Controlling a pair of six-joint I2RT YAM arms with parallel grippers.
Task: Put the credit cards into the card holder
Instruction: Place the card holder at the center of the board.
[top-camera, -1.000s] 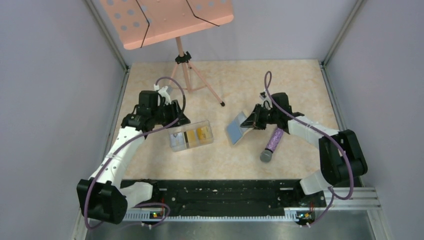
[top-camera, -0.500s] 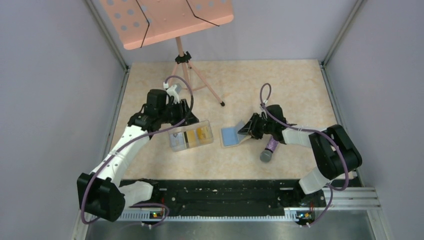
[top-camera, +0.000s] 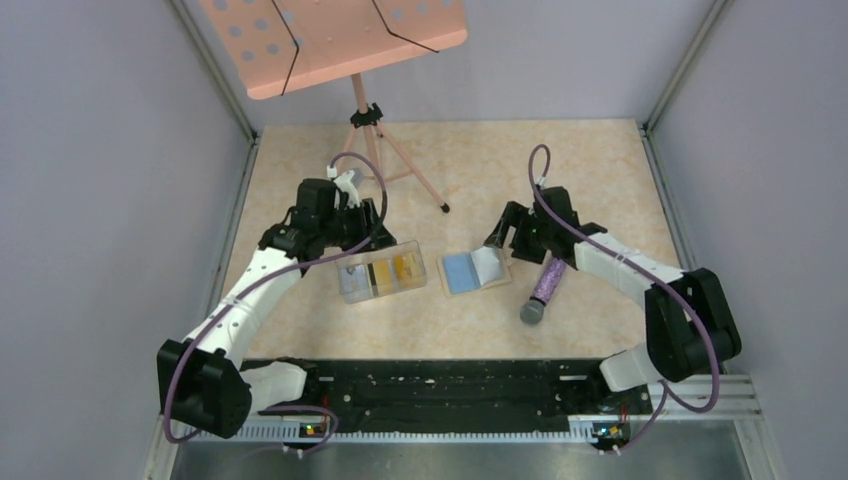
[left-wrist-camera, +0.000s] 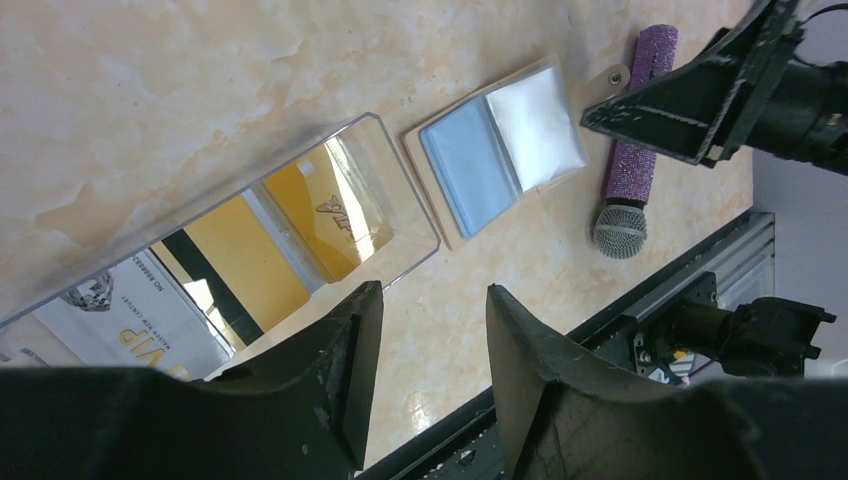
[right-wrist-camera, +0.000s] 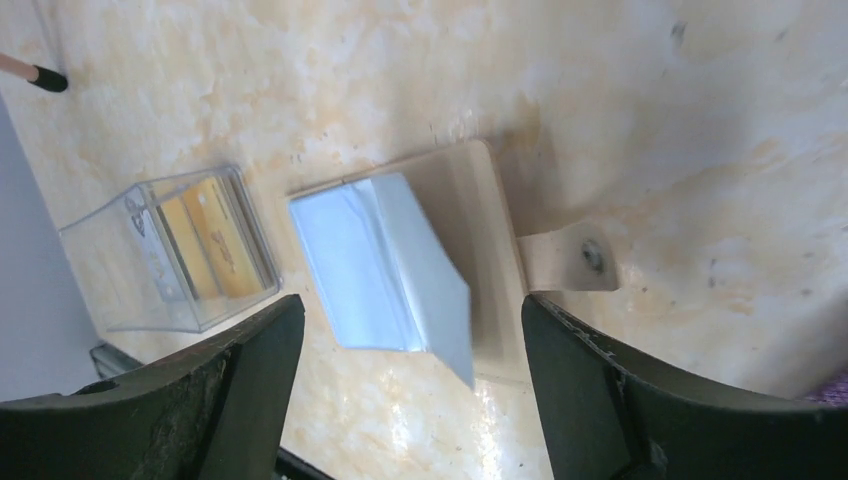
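Observation:
The card holder (top-camera: 472, 270) lies open on the table, light blue inside up, one white flap (right-wrist-camera: 420, 270) standing partly raised. Its tan snap tab (right-wrist-camera: 585, 255) points away from the box. The credit cards sit in a clear plastic box (top-camera: 383, 272): a gold one (left-wrist-camera: 235, 270), an orange one (left-wrist-camera: 330, 215) and a white printed one (left-wrist-camera: 120, 320). My left gripper (top-camera: 375, 243) hovers at the box's far edge, open, nothing between its fingers (left-wrist-camera: 350, 340). My right gripper (top-camera: 497, 240) hangs above the holder's far side, open wide and empty (right-wrist-camera: 410, 320).
A purple glitter microphone (top-camera: 545, 288) lies just right of the card holder. A pink music stand (top-camera: 330, 40) rises at the back, one tripod foot (top-camera: 445, 209) reaching toward the middle. The black rail (top-camera: 440, 390) runs along the near edge.
My right gripper has opened, let go of the card holder and drawn back; the holder now lies open on the table. The left arm has shifted slightly toward the box.

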